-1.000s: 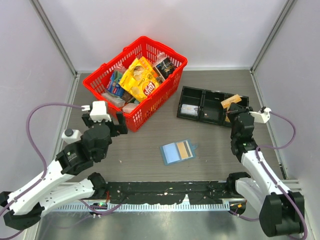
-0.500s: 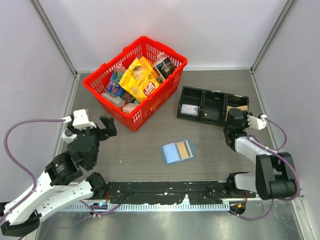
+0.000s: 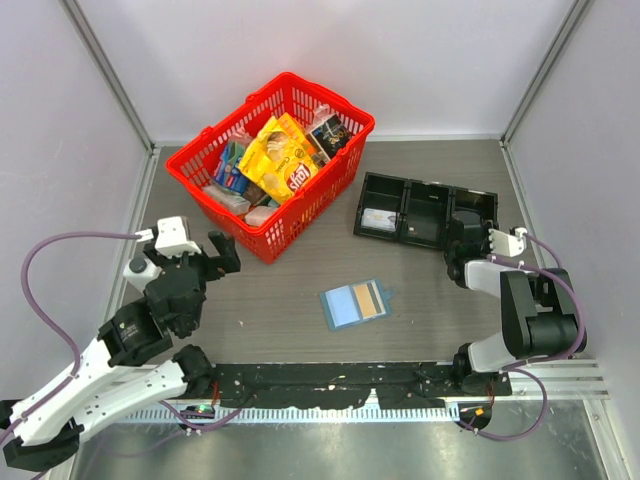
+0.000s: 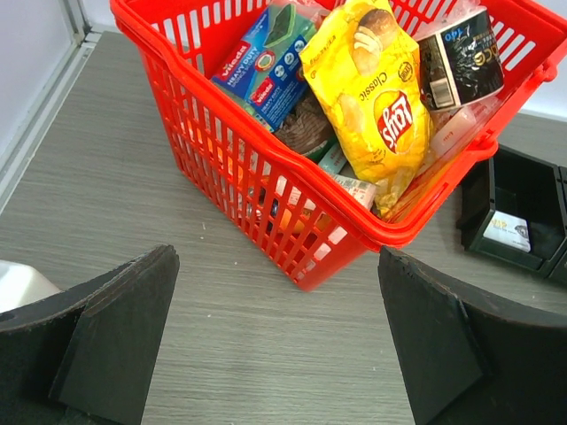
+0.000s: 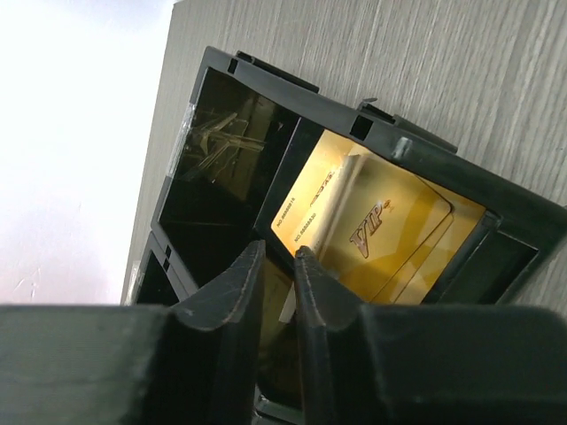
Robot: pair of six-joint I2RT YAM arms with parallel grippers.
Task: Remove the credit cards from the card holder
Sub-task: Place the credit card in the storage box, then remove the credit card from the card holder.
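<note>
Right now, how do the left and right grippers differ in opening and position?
The left gripper is wide open, while the right gripper has its fingers almost together. The left gripper faces the red basket from the side. The right gripper sits over the black tray, above the compartment holding gold credit cards. Neither visibly holds anything.

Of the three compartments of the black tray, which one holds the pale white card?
The left compartment, nearest the red basket; the right compartment holds gold cards instead.
</note>
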